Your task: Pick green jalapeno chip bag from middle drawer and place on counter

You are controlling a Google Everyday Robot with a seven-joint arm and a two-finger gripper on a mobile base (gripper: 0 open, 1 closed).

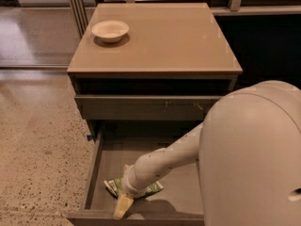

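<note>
In middle drawer: fingers by bag.

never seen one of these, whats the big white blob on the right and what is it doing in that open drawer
It is a robot: a rolling base with one arm. The big white shape is part of that arm, close to the camera. The thinner arm section reaches down into the open middle drawer. There is one camera, looking down on the cabinet; where it is mounted is not known. At the arm's end, the gripper sits low near the drawer's front, at the green jalapeno chip bag lying on the drawer floor. It is open and does not grip the bag. The drawer above is closed. On the tan counter stands a small white bowl.
</note>
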